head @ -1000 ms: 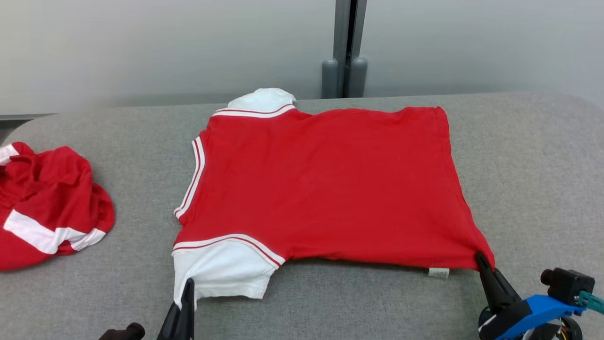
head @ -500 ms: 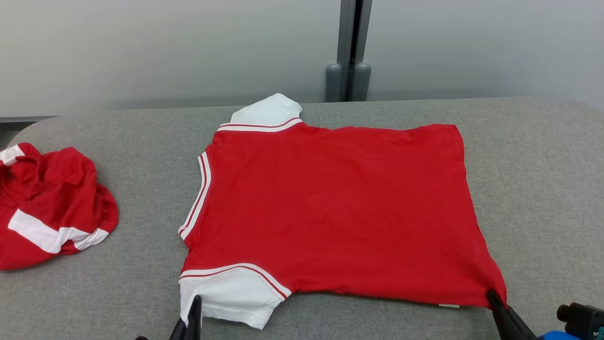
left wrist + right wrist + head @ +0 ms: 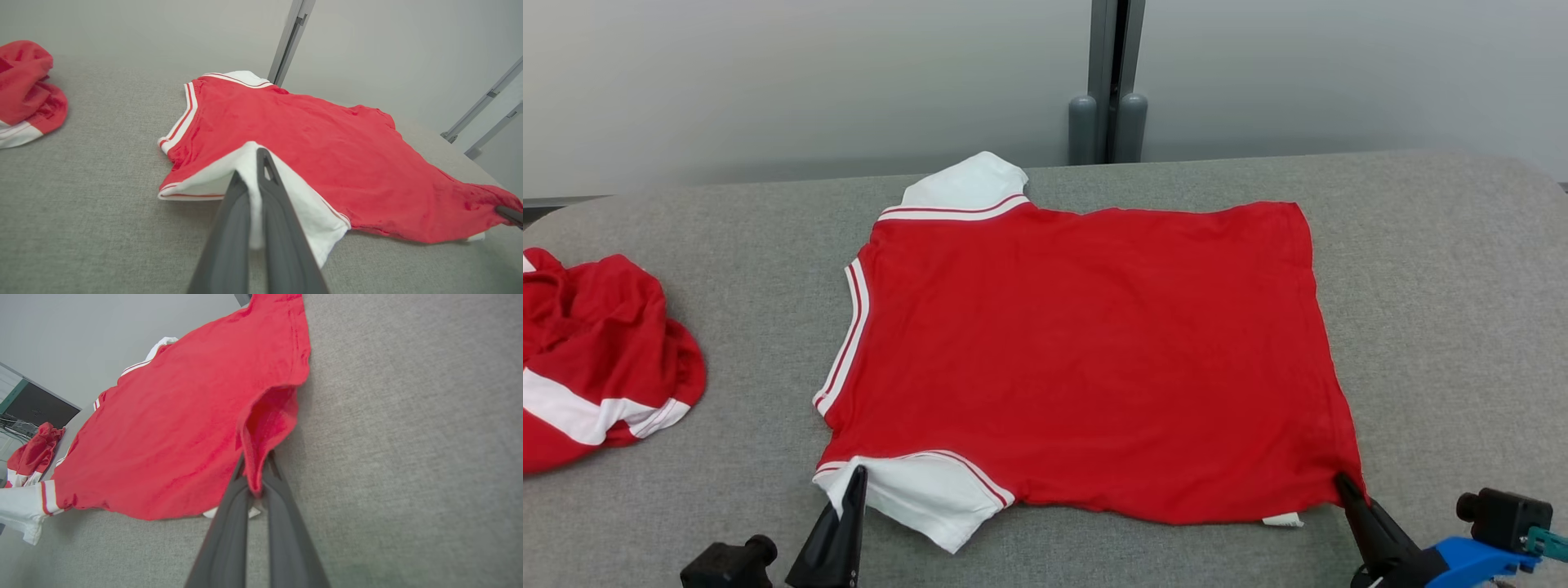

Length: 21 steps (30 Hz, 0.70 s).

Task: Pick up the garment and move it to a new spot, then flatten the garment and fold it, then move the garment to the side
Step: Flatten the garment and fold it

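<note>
- Grey fabric covers the worktop (image 3: 1437, 269), with a pale wall behind it. The garment (image 3: 1086, 351), a red shirt with white sleeves, lies spread across its middle, collar end toward the robot's left and hem toward its right.
- Your left tool (image 3: 856, 482) is clenched on the near white sleeve (image 3: 931, 494). Your right tool (image 3: 1342, 483) is clenched on the near hem corner (image 3: 1327, 457). Both pinches raise that near edge slightly off the worktop.
- Watch the left grip first. The left wrist view shows only a narrow fold of sleeve between the fingers, so a sharp tug could pull it free and drop that side.
- At the right, the hem is bunched into a ridge where the fingers bite. You may be holding only 1 layer, and then the lower layer would lag and crease inside the fold.
- If the 2 tools travel at different speeds or heights, the near edge will land skewed and the fold line will run crooked.
- The fabric worktop looks grippy. Dragging low could ruck up the far half, which now lies smooth, so lift before you carry across.
- Pulling the tools apart too hard could stretch the shirt or slip a pinch; letting them drift together would slacken the middle into a sag.
- A second crumpled red garment (image 3: 596, 351) sits well apart at the robot's left. A wide sweep that way could catch it.
</note>
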{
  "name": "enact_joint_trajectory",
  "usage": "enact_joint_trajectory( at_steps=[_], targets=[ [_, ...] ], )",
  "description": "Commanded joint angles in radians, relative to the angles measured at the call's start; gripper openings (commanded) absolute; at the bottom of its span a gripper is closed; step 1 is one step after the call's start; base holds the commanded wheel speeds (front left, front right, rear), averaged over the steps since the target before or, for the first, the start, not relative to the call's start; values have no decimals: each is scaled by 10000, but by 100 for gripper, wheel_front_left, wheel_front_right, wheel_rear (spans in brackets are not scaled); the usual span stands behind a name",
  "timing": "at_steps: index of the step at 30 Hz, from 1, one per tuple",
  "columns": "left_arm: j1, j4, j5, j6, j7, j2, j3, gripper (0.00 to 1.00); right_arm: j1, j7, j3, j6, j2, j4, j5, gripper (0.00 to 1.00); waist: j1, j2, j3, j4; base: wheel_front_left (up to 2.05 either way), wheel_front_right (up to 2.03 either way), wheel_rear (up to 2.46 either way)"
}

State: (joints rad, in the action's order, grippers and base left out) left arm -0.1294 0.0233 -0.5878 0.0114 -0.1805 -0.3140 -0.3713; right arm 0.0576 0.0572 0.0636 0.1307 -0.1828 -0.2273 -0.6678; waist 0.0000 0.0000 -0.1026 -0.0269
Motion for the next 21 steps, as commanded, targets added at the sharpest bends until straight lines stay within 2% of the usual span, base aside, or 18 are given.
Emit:
enact_joint_trajectory(
  at_steps=[1,21],
  targets=[
    [202,34,87,-60,2,-67,0,0,-205,22,33,1,-49,-34,-74,0,0,0,-19,-14,0,0,0],
    [2636,1877,165,-916,171,-527,-122,0,-2104,342,291,1,-206,-992,-463,0,0,0,-532,-209,0,0,0]
  ],
)
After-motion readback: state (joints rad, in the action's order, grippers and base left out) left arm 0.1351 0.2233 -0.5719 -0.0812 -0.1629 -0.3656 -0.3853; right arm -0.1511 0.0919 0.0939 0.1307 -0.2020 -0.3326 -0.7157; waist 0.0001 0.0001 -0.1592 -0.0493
